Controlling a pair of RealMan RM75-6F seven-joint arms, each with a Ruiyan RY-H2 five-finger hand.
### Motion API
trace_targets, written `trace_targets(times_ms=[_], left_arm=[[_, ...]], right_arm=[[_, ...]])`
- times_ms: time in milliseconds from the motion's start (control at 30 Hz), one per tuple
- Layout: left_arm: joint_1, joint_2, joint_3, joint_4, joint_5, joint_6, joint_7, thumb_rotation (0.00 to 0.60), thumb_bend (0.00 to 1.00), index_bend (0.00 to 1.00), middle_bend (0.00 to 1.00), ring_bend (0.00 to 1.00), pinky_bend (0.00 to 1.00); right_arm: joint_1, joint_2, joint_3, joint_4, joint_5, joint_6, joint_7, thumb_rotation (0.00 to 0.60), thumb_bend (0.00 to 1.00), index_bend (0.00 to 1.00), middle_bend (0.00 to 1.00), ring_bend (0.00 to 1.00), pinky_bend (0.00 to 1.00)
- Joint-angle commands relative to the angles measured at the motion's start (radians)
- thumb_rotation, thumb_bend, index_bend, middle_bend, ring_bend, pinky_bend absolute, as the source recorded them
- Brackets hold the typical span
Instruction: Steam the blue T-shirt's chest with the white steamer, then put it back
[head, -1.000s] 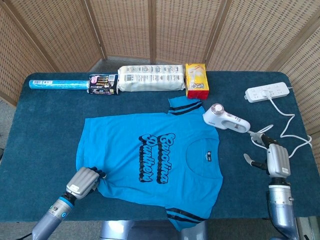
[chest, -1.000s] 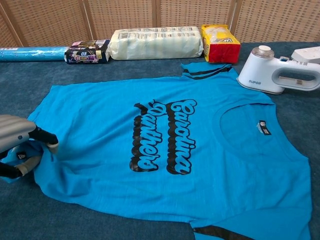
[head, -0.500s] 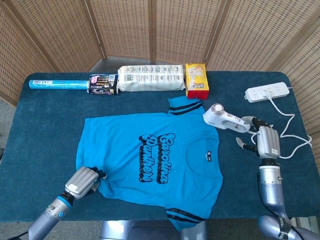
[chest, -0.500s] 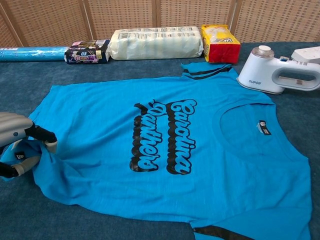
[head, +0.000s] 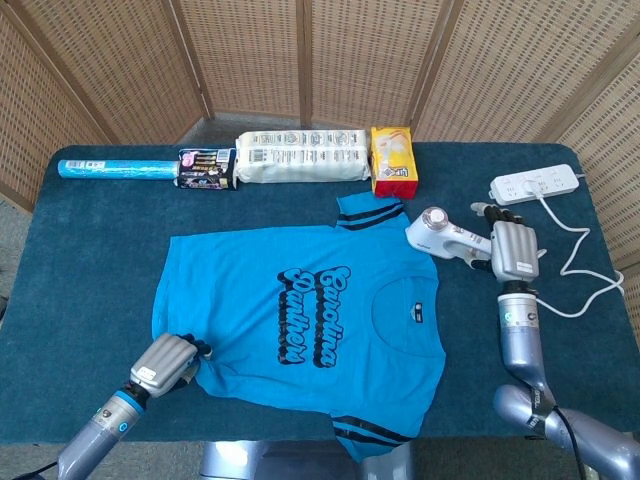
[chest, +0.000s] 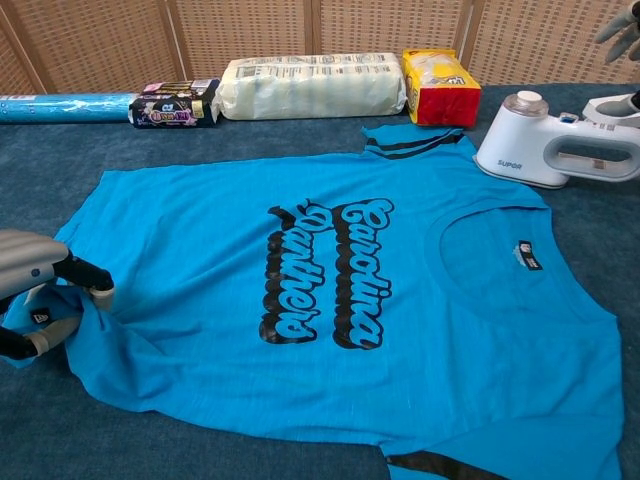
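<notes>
The blue T-shirt (head: 300, 320) lies flat on the dark blue table, print up, collar toward the right. My left hand (head: 165, 365) pinches its near left corner; in the chest view that hand (chest: 35, 290) shows at the left edge with cloth bunched under it. The white steamer (head: 445, 237) stands upright just right of the shirt's sleeve, also in the chest view (chest: 555, 145). My right hand (head: 510, 250) hovers at the steamer's handle end, fingers spread and holding nothing; only its fingertips (chest: 622, 28) show at the chest view's top right corner.
A white power strip (head: 535, 185) and its looping cable (head: 580, 265) lie behind and right of the right hand. Along the far edge sit a yellow packet (head: 393, 160), a long white pack (head: 300, 157), a dark packet (head: 206, 168) and a blue roll (head: 115, 170).
My right hand has moved from near the table's front right up to the steamer's handle. The left hand has stayed put, still holding the shirt corner.
</notes>
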Motion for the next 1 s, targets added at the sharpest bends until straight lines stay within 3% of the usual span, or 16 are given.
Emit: trace_targets(times_ms=[33, 767, 1000], left_arm=[[-0.001, -0.001, 0.0, -0.002, -0.006, 0.0, 0.001, 0.6, 0.56, 0.52, 0.53, 0.46, 0.57], [-0.004, -0.008, 0.01, -0.006, -0.027, 0.008, -0.01, 0.6, 0.56, 0.52, 0.53, 0.46, 0.56], [-0.003, -0.008, 0.011, -0.009, -0.029, 0.016, -0.01, 0.6, 0.56, 0.52, 0.53, 0.46, 0.55]], right_arm=[[0.022, -0.024, -0.012, 0.042, 0.025, -0.024, -0.04, 0.6, 0.26, 0.2, 0.29, 0.26, 0.29], [0.107, -0.16, -0.036, 0.277, 0.133, -0.108, -0.134, 0.6, 0.26, 0.17, 0.28, 0.26, 0.29], [0.144, -0.213, -0.024, 0.398, 0.157, -0.134, -0.156, 0.6, 0.28, 0.25, 0.33, 0.31, 0.31]])
